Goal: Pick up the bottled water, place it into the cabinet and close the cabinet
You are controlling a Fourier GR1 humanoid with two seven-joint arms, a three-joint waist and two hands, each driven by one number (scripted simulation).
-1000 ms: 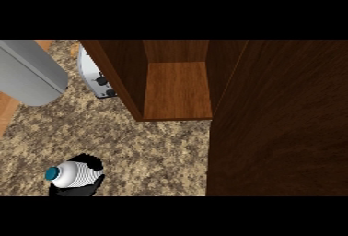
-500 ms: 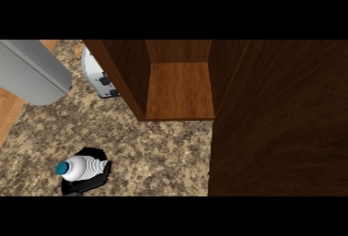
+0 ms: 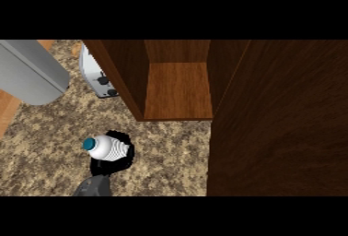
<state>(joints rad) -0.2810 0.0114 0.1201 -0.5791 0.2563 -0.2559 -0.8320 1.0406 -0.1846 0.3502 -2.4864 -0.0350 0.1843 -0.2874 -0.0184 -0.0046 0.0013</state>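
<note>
Speckled stone counter (image 3: 48,152) runs beneath the open cabinet (image 3: 176,87). Left hand (image 3: 114,159) has its fingers curled round the bottled water (image 3: 105,146), carrying it near the opening; next, I judge, it must go onto the shelf.

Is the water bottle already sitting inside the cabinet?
No, the water bottle is over the counter, held by the robot hand, outside the cabinet.

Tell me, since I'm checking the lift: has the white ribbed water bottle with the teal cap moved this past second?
Yes. The white ribbed water bottle with the teal cap has shifted up-view and rightward, toward the open brown wooden cabinet.
</note>
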